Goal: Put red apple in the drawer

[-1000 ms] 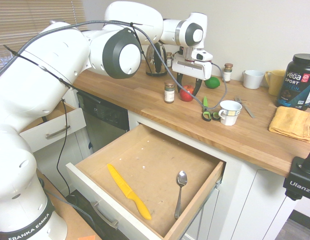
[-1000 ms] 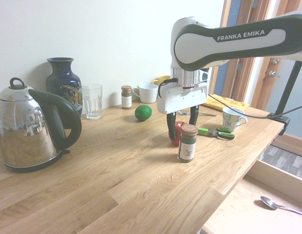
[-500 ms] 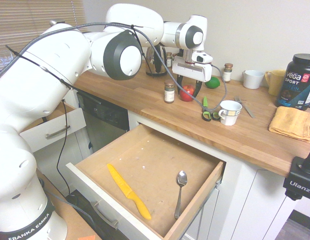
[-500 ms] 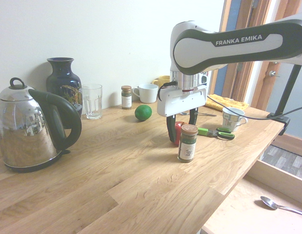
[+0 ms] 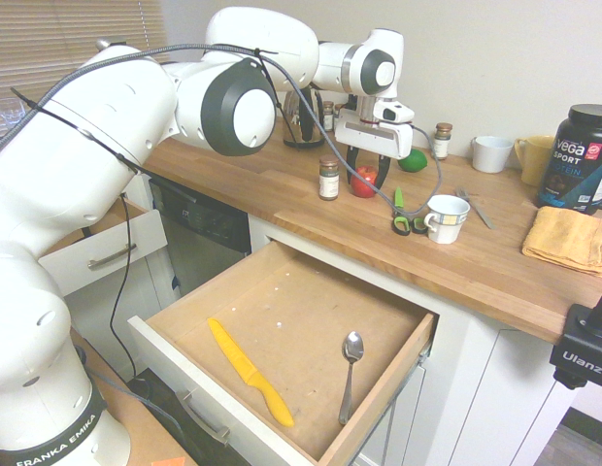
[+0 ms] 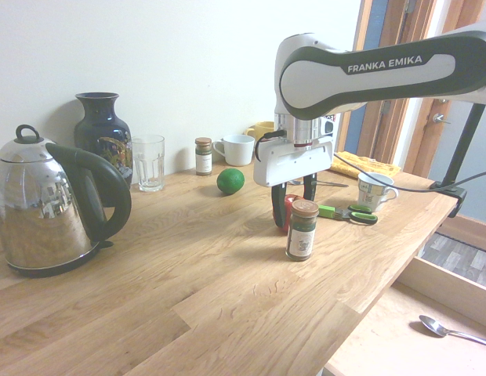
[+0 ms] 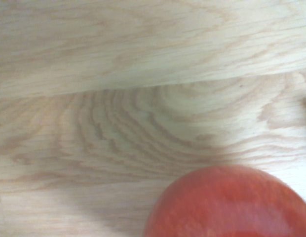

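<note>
1. Currently the gripper (image 5: 365, 178) points straight down, fingers closing around the red apple (image 5: 362, 182) resting on the countertop (image 5: 495, 262).
2. Apple: round, no evident long axis; glossy red.
3. Below the gripper's level and nearer the camera, the drawer (image 5: 282, 320) stands open.

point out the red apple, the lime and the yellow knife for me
red apple (image 5: 363, 181), first exterior view, on its red skin between the jaws
lime (image 6: 230, 181), second exterior view, middle of its green skin
yellow knife (image 5: 249, 373), first exterior view, middle of its length, in the drawer (image 5: 291, 320)
</note>
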`<state>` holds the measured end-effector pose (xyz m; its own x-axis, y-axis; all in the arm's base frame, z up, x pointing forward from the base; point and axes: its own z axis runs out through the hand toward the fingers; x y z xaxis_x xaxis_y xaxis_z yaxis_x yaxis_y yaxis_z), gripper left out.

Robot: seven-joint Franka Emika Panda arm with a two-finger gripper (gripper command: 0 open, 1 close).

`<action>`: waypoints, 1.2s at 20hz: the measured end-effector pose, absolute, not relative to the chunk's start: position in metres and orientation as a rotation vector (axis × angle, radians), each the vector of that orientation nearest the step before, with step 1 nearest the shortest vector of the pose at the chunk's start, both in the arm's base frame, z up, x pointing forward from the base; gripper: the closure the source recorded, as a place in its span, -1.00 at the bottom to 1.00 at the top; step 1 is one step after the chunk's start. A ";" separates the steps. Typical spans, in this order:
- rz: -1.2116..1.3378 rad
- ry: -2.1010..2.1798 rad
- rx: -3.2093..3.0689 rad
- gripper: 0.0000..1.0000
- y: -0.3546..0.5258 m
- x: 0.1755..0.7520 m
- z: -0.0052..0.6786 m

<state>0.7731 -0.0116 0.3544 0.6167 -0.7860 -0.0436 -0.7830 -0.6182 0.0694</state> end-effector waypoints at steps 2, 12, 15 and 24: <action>-0.092 -1.352 2.791 1.00 -0.011 0.774 0.360; 0.020 -1.338 2.843 1.00 0.006 0.772 0.437; 0.045 -1.332 2.868 1.00 0.013 0.765 0.470; 0.062 -1.312 2.886 1.00 0.021 0.727 0.532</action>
